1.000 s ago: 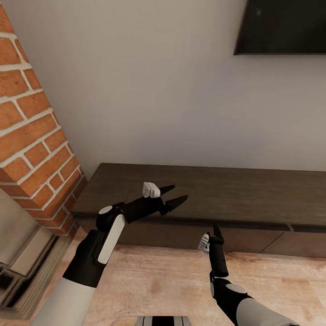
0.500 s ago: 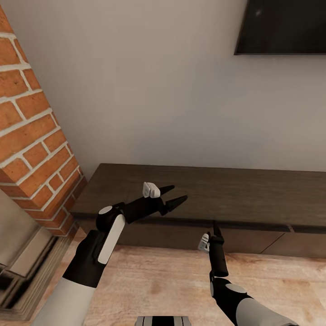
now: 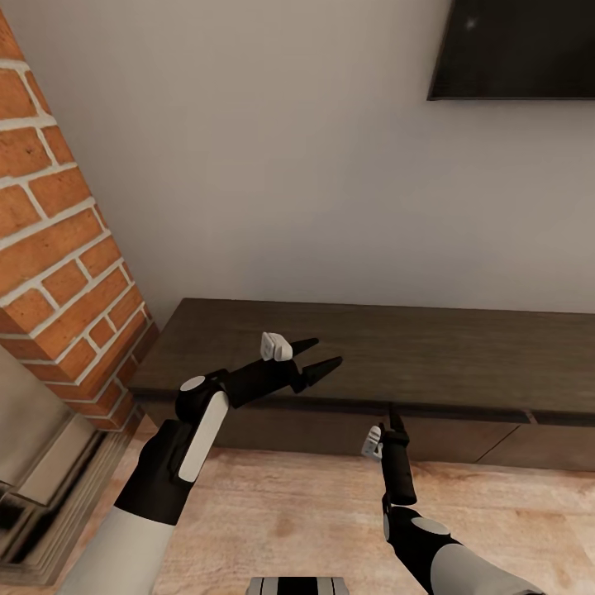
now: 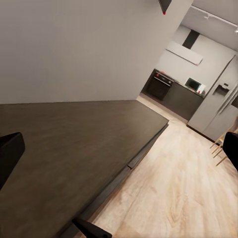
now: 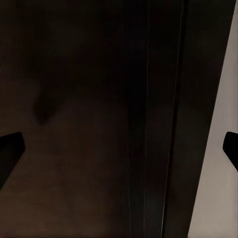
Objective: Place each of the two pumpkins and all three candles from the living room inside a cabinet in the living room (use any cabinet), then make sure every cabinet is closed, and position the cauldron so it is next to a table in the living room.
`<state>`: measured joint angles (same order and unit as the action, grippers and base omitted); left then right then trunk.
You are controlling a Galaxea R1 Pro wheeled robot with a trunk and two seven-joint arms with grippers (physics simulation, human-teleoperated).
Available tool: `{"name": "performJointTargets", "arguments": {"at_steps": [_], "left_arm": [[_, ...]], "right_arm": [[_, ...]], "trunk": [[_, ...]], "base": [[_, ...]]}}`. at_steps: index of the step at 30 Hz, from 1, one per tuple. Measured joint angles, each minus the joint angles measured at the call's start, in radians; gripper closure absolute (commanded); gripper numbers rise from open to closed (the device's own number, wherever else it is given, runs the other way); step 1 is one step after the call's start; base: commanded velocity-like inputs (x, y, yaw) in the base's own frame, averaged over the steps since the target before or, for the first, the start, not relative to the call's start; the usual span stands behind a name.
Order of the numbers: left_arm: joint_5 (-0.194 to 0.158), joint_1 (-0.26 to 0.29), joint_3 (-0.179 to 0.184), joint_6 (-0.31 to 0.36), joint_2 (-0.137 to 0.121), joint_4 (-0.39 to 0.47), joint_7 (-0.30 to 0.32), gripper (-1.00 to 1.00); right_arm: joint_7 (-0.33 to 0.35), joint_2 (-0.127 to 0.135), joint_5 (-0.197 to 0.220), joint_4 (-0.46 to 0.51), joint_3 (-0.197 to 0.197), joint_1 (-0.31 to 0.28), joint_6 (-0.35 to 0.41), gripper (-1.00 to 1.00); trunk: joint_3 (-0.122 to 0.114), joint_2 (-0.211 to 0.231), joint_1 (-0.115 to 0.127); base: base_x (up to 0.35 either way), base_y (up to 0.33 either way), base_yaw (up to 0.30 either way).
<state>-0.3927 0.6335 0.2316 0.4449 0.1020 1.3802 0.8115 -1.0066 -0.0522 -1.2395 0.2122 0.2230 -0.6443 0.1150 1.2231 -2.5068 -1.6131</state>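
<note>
The long dark-brown cabinet (image 3: pixel 430 355) stands against the pale wall, and the drawer fronts that show are shut flush. My left gripper (image 3: pixel 324 353) hangs open over the cabinet's top near its front left part, with nothing between its fingers. The left wrist view looks along the cabinet top (image 4: pixel 74 144) past a dark fingertip (image 4: pixel 10 153) at each side. My right gripper (image 3: pixel 393 415) points at the cabinet's front just under the top edge. It is open and empty, with the dark drawer front (image 5: pixel 99 119) very close. The pumpkins, candles, cauldron and table are out of view.
A brick fireplace (image 3: pixel 58 273) rises at the left, its hearth reaching down to the wood floor (image 3: pixel 289 521). A wall TV (image 3: pixel 516 49) hangs at the upper right. Beyond the cabinet's end, the floor runs towards a kitchen with dark units (image 4: pixel 171 89).
My right gripper has hardly moved since a second ago. Over the last half second nothing has moved.
</note>
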Motion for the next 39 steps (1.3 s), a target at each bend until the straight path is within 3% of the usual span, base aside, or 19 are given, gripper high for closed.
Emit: {"name": "performJointTargets", "arguments": {"at_steps": [1,26,39], "left_arm": [[0.0,0.0,0.0,0.0,0.0,0.0,0.0,-1.0],[0.0,0.0,0.0,0.0,0.0,0.0,0.0,-1.0],[0.0,0.0,0.002,0.0,0.001,0.0,0.0,-1.0]], "right_arm": [[0.0,0.0,0.0,0.0,0.0,0.0,0.0,1.0],[-0.006,0.0,-0.005,0.004,0.0,0.0,0.008,1.0],[-0.013,0.001,-0.007,0.002,0.011,0.0,0.003,1.0]], "trunk": [[0.0,0.0,0.0],[0.0,0.0,0.0],[0.0,0.0,0.0]], "base": [[0.0,0.0,0.0],[-0.001,0.0,0.0],[-0.209,0.0,0.0]]}}
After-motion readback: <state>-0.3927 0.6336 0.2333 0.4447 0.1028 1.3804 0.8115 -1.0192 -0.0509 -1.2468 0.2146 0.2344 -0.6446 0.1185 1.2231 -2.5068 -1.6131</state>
